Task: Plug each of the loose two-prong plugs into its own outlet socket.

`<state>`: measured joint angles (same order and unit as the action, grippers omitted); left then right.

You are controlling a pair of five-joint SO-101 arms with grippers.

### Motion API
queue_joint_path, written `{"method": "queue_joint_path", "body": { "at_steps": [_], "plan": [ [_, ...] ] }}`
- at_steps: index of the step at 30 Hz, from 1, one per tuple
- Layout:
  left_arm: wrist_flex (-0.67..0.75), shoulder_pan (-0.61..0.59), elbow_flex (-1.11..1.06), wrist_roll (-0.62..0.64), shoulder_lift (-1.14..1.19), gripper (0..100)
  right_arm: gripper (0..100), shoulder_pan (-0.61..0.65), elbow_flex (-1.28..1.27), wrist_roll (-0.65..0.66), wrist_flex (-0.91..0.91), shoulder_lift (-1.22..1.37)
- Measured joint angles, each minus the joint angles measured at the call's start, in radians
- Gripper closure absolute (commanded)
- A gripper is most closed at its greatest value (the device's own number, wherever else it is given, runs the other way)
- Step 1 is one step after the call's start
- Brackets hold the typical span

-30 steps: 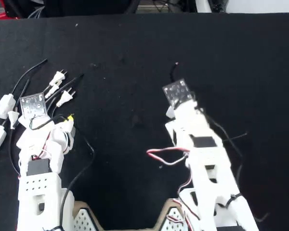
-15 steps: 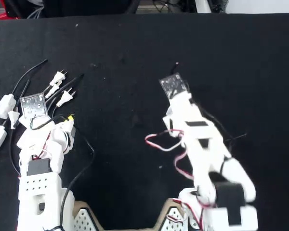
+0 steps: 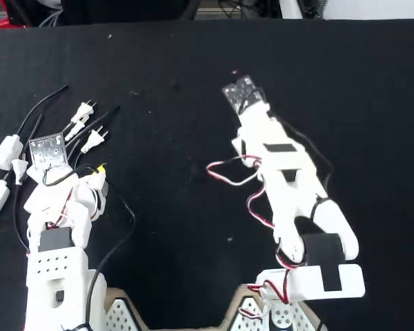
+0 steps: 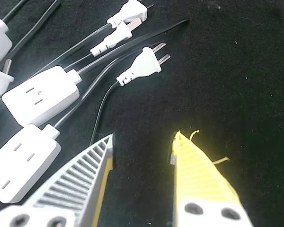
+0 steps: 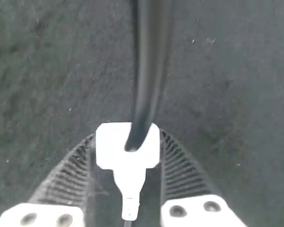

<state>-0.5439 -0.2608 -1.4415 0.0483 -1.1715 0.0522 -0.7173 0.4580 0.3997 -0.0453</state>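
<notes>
Stretching farther out over the table (image 3: pixel 159 55), the right claw (image 5: pixel 128 142) carries its plug (image 5: pixel 128 158) clamped tight, cable (image 5: pixel 146 56) trailing, well apart from the sockets (image 4: pixel 40 94); the left claw (image 4: pixel 142 142) hovers half open and empty near the other plugs (image 4: pixel 141 66), so nothing is mated yet

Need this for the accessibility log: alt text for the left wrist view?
The left arm's open grey-and-yellow gripper hangs over black cloth, holding nothing. Beyond it lie four white two-prong plugs and white outlet sockets on black cords.
</notes>
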Motion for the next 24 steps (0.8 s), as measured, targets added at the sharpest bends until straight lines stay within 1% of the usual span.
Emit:
{"method": "queue_joint_path", "body": {
  "at_steps": [4,8,11,17,21,24],
  "plan": [
    [0.0,0.0,0.0,0.0,0.0,80,98.8,-0.041,0.152,0.005,0.152,0.011],
    [0.0,0.0,0.0,0.0,0.0,80,98.8,-0.164,0.367,0.005,0.339,0.026],
    [0.0,0.0,0.0,0.0,0.0,80,98.8,-0.259,0.569,0.005,0.519,0.101],
    [0.0,0.0,0.0,0.0,0.0,80,98.8,-0.394,1.051,0.005,0.888,0.422],
    [0.0,0.0,0.0,0.0,0.0,80,98.8,-0.465,1.439,0.006,1.056,0.694],
    [0.0,0.0,0.0,0.0,0.0,80,98.8,-0.488,1.746,0.051,1.165,0.899]
  ]
}}
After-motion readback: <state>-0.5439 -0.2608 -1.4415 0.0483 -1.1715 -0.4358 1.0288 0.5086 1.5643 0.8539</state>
